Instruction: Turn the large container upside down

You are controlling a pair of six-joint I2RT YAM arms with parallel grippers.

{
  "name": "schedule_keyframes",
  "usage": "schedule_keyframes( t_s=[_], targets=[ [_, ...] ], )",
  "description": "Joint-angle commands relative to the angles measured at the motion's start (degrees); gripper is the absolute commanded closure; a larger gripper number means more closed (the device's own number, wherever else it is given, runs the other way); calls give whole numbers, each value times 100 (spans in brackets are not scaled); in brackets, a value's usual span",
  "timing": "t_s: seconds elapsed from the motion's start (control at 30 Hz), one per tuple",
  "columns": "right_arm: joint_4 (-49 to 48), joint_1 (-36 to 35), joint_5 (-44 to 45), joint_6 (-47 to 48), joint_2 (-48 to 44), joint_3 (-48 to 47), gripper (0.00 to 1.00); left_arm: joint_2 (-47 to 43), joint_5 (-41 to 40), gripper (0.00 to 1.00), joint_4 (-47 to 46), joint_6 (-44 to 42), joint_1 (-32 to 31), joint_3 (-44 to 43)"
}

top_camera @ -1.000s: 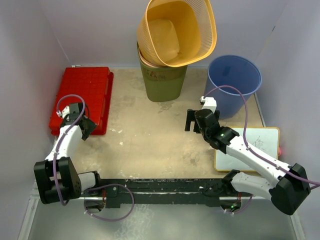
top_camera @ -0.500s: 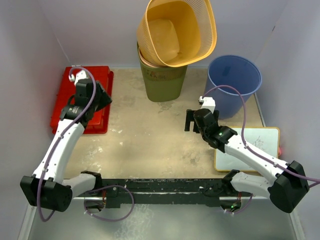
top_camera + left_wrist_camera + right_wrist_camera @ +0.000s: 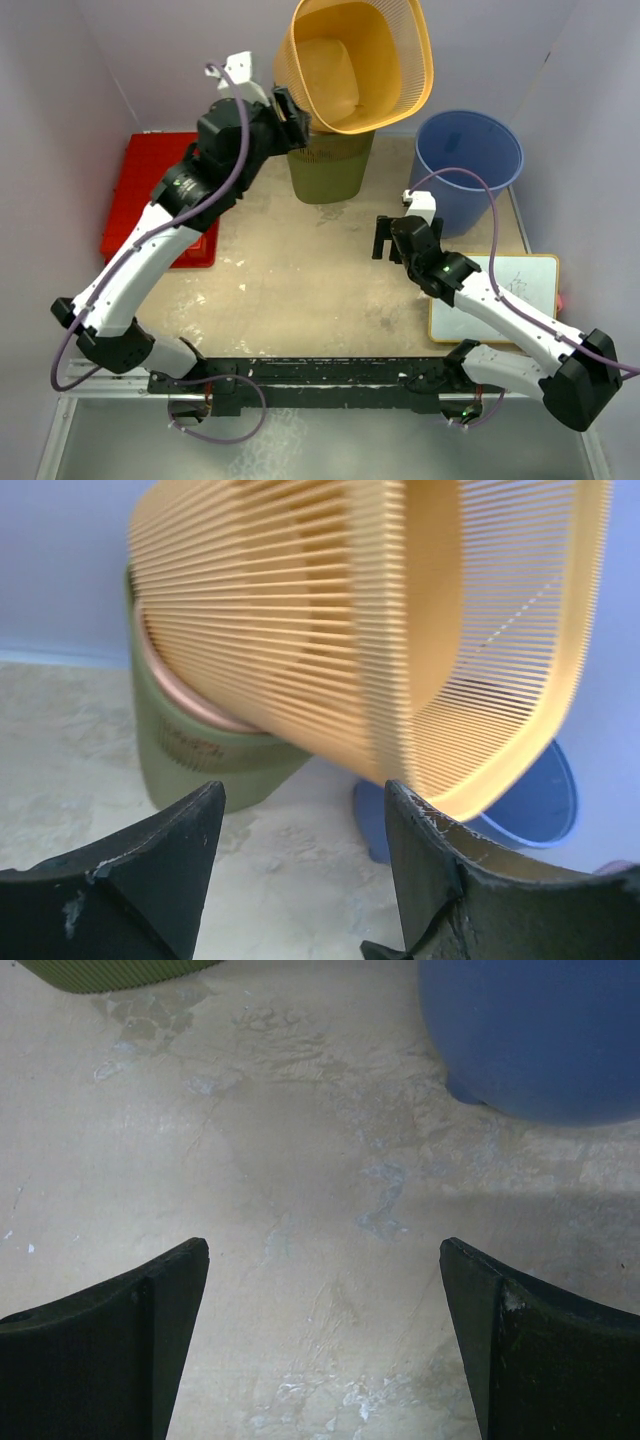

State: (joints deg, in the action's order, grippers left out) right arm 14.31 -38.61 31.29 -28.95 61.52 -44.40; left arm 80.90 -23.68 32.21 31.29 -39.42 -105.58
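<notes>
Yellow-orange plastic, ribbed with fine horizontal slats, makes up the yellow-orange slatted basket. It is a single rounded-square tub at the top centre of the overhead view. It lies tilted with its mouth towards the camera, resting on the rim of one olive-green bin that stands upright on the table. In the left wrist view a pinkish rim shows between basket and bin, and a faint raised marking on the bin's wall is too blurred to read.

One blue bucket stands upright at the upper right. One red plastic crate lies at the left edge. One whiteboard lies flat at the lower right, carrying faint scribbles that cannot be read.

There are two arms. The left gripper is raised beside the basket's left rim, its fingers spread with nothing between them. Whether it touches the rim cannot be told. The right gripper hangs over bare table near the bucket, its fingers spread wide and empty.
</notes>
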Motion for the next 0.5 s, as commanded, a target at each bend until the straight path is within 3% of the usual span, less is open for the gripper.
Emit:
schedule_keyframes(
  t_s=[0.0, 0.2, 0.47],
  targets=[
    [102, 7, 320, -46, -211, -271, 0, 274, -1061, 37, -574, -644, -696, -555],
    [179, 3, 319, -102, -220, -249, 0, 834, -1540, 37, -975, -955, -1151, -1053],
    [248, 8, 336, -146, -286, -225, 0, 1887, -2705, 38, -489, -1272, -1216, -2254]
  ],
)
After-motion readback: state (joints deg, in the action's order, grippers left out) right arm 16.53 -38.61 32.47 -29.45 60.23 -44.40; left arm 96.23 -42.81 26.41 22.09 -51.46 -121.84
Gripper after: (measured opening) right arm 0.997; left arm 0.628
